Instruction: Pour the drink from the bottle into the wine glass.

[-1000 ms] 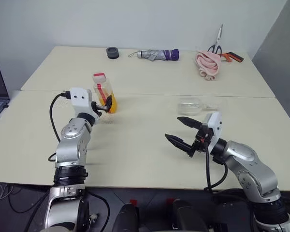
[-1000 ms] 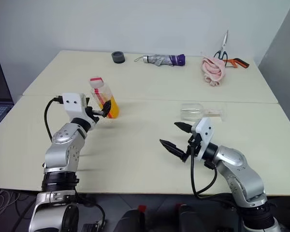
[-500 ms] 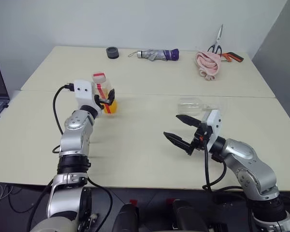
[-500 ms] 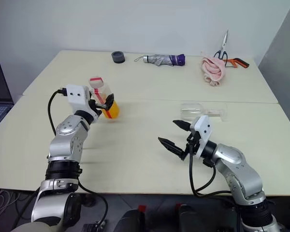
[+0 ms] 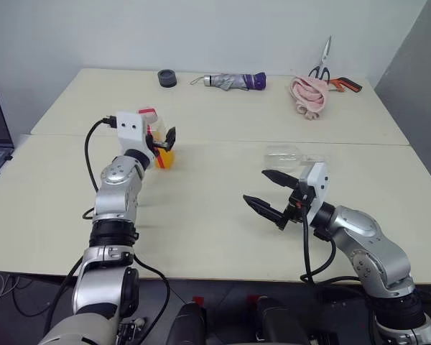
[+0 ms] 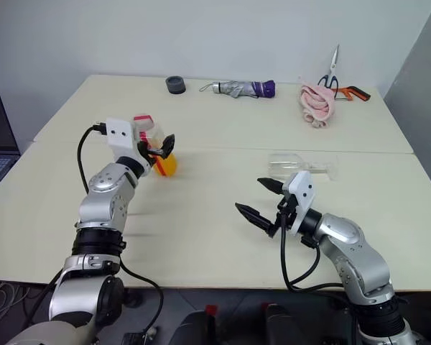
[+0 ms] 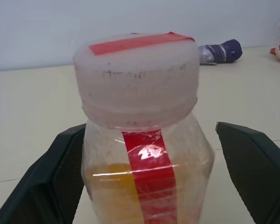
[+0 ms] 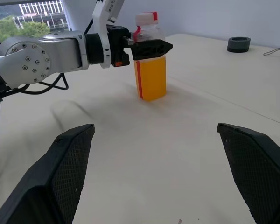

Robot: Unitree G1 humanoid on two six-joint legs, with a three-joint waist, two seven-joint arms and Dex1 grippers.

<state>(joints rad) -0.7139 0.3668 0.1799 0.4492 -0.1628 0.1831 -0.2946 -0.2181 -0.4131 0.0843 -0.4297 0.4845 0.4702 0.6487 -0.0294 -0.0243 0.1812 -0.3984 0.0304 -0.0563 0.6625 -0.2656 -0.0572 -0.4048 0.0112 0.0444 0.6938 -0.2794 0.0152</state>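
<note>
**Left jaws straddle the bottle, no squeeze yet**

We see the left gripper [image 6: 158, 149] at the bottle [image 8: 150, 60], its jaws spread wide on either side of the neck, one pad touching or nearly so, the other well clear. The bottle stands upright on the desk [image 5: 201, 208], capped, drink [image 8: 152, 78] filling its lower part. The right gripper [image 5: 273, 195] waits, jaws released, near the wine glass [image 5: 286, 156], which lies on its side (so it needs righting, we judge). The glass's stem and foot are hard to make out.
</note>
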